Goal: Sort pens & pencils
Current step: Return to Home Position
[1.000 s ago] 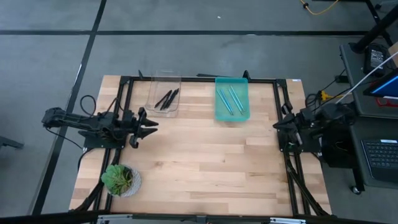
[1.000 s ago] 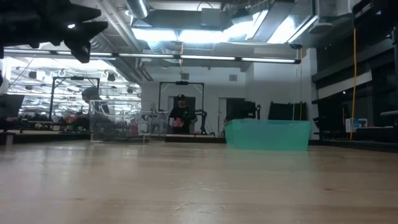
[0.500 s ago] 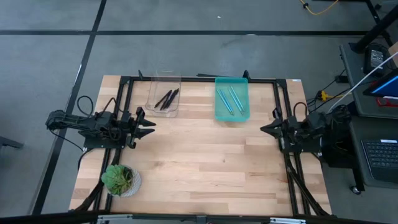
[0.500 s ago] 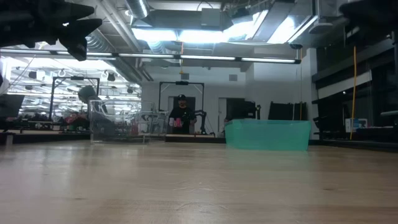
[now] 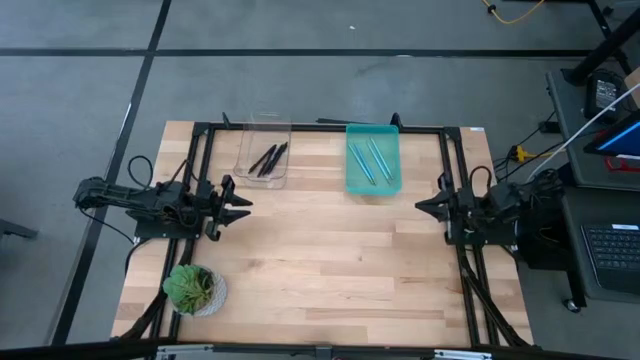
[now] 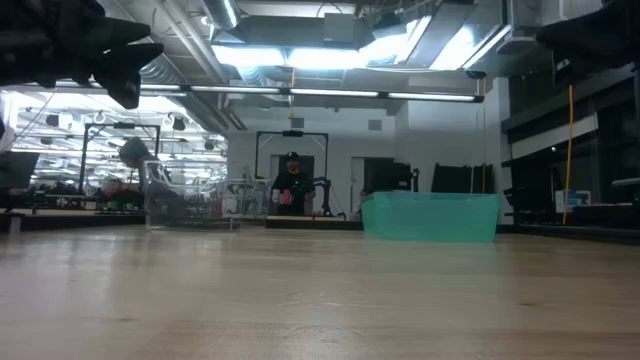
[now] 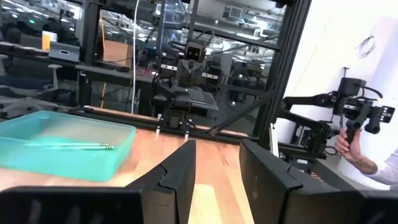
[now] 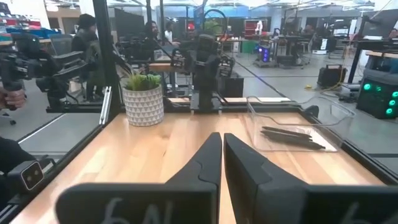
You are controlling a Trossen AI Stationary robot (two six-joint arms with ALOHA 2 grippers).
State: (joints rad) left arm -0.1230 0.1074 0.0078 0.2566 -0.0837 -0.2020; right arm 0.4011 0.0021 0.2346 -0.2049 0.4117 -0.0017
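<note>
Listing contents of the wooden table (image 5: 330,260): 2 bins stood side by side along its far edge, with a gap between them. Item 1, transparent bin (image 5: 247,168), on the left arm's side, held the black sticks (image 5: 267,158); they lay flat and bunched together, touching or nearly so, with their long axes on a shared diagonal from the bin's near left corner toward its far right. The exact count could not be told. Item 2, teal bin (image 5: 352,186), held the light blue sticks (image 5: 368,160); these lay flat and roughly parallel, slanted the opposite way, from far left toward near right. Item 3, potted plant (image 5: 193,288), sat at the near left corner, well apart from both bins. The left gripper (image 5: 243,202) hung above the table's left edge, near the transparent bin, its fingers spread with a clear gap and grasping nothing, as the left wrist view (image 7: 216,146) showed. The right gripper (image 5: 419,206) hung above the right edge, its fingers closed together on nothing (image 8: 222,135). Raised characters on the right gripper's housing were too unclear to read; no other writing was legible.
</note>
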